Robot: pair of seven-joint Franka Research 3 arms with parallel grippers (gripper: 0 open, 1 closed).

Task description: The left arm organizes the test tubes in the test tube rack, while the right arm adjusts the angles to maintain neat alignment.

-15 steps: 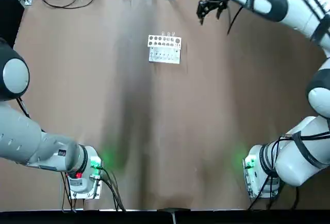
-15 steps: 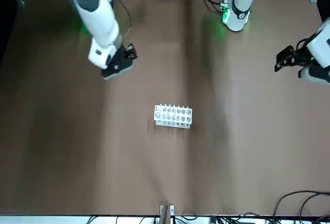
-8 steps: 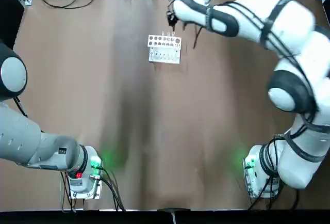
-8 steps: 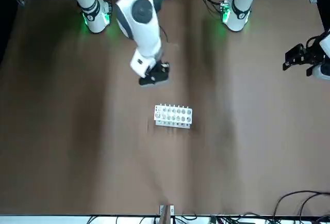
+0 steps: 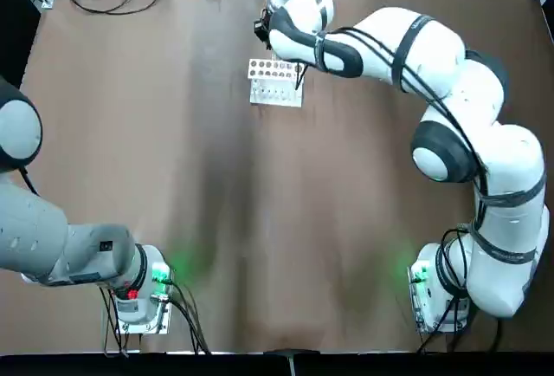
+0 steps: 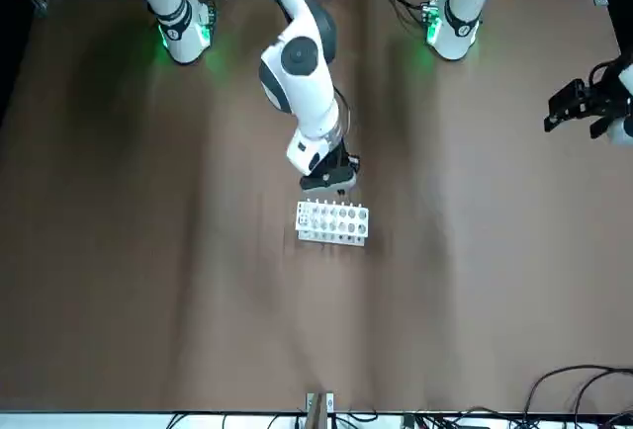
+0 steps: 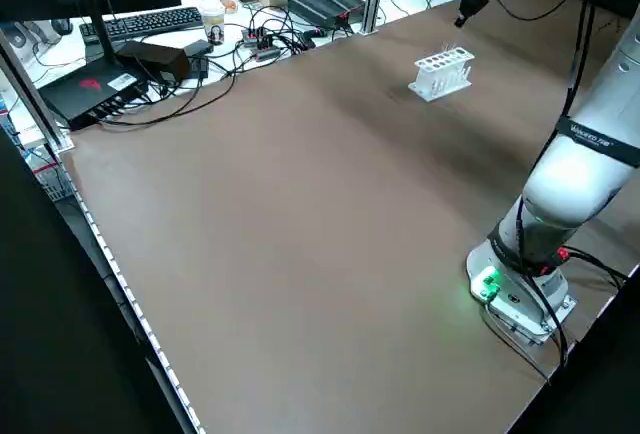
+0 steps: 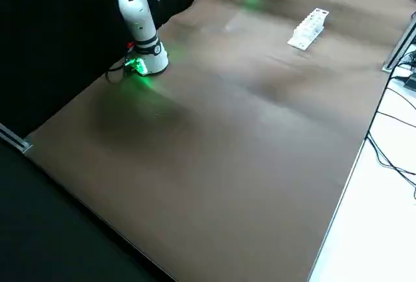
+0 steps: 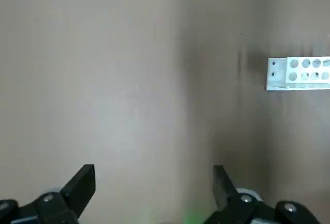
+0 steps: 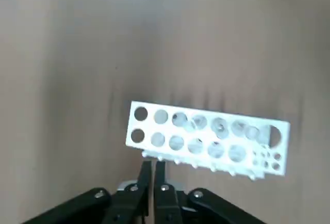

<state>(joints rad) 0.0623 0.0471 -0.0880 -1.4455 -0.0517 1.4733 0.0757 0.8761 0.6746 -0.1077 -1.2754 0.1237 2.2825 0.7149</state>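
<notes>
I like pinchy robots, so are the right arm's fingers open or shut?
Shut, or very nearly: in its wrist view, the right arm's slim black fingers stand side by side with only a sliver between.

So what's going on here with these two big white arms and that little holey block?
The right arm is doing the work: its end effector is above the table, close to the rack, with its fingers nearly together and nothing visibly between them. The left arm's end effector is off to its own side, open and away from the rack. The job is to sort and straighten test tubes in that rack, but it's empty now and neither arm is holding anything that I can see.
</notes>
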